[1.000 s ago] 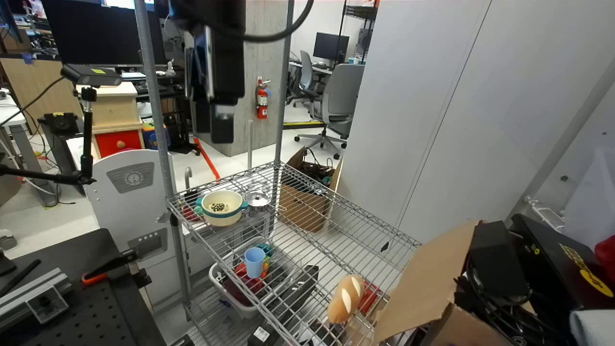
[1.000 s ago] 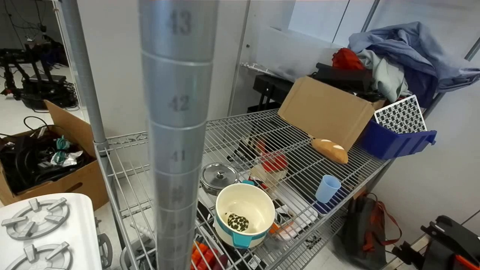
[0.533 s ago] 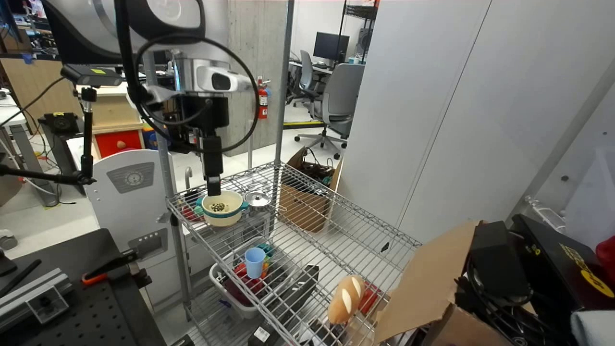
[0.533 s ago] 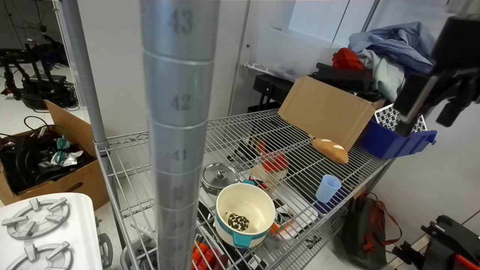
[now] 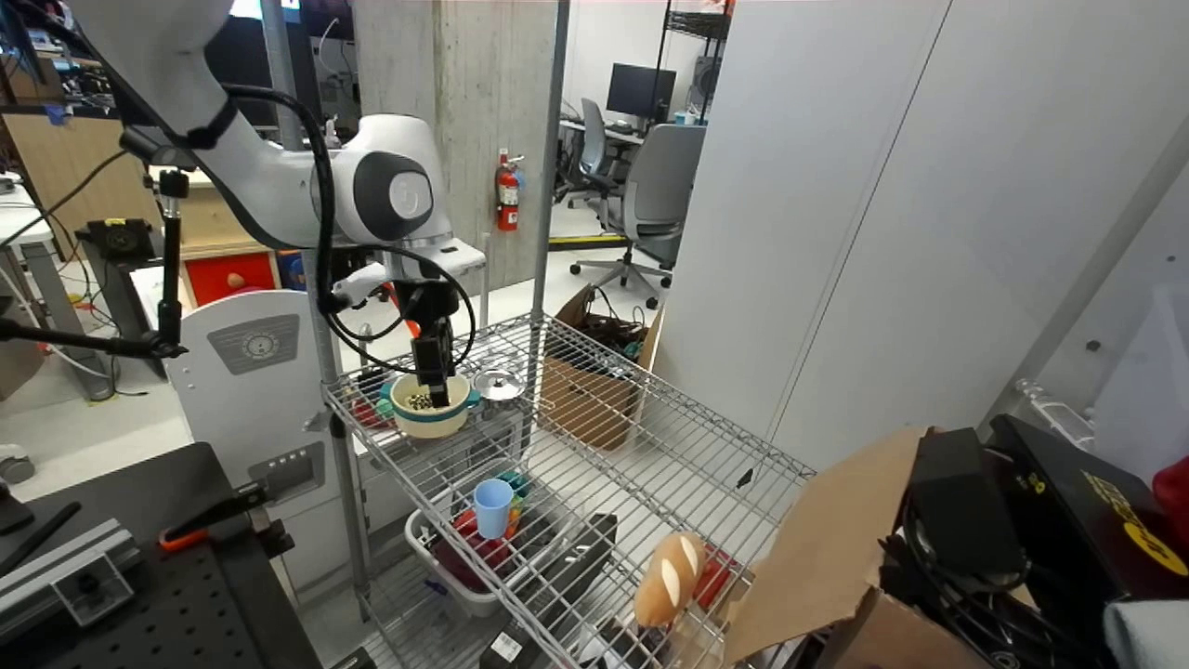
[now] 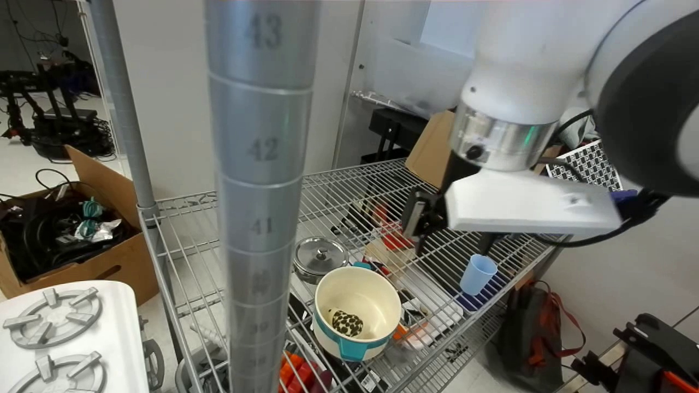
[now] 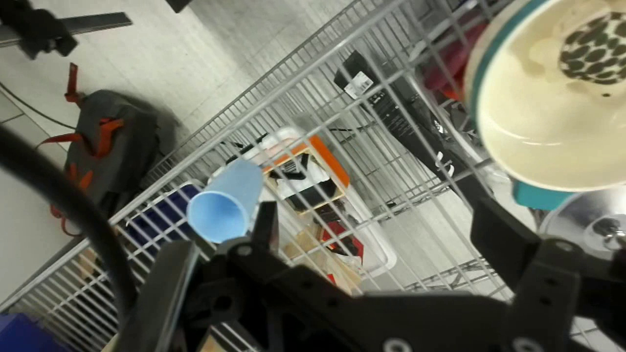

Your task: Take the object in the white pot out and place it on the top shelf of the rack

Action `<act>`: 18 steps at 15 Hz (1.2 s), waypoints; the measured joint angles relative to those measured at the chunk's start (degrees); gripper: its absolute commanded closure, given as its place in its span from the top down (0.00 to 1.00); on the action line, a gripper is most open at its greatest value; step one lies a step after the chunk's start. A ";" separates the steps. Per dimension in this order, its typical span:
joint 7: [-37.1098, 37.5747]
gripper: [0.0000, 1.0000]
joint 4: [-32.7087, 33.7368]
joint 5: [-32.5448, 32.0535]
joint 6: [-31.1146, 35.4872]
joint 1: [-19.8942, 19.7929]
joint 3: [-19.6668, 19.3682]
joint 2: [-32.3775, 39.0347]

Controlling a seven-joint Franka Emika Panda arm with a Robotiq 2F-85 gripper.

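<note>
Upper left in an exterior view, the white Panda arm (image 5: 269, 190) is showing charcoal trim (image 5: 385, 193) and black cable (image 5: 325, 209).

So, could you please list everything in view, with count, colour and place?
Rack: one, silver, centre
White pot: one, cream and teal, on rack
Patterned object: one, cream and dark, inside pot
Lid: one, silver, beside pot
Cup: one, light blue, on rack
Bread: one, brown, on rack
Cardboard boxes: at least two, brown, floor and rack end
Tub: one, whitish, low in rack
Backpack: one, grey, floor
Stove top: one, white, beside rack
Fire extinguisher: one, red, background
Office chairs: at least two, grey, background
Clutter: uncounted, mixed, around rack
Robot arm: one, white, at rack
Gripper: one, black, open, near pot
</note>
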 measured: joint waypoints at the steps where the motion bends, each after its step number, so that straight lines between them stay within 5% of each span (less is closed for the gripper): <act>1: 2.41 1.00 2.93 0.33 0.14 1.95 -0.54 2.87; 8: 5.97 1.00 16.93 8.76 -0.14 8.07 -1.04 13.10; 18: -0.90 1.00 18.71 18.05 -0.16 7.25 0.65 16.11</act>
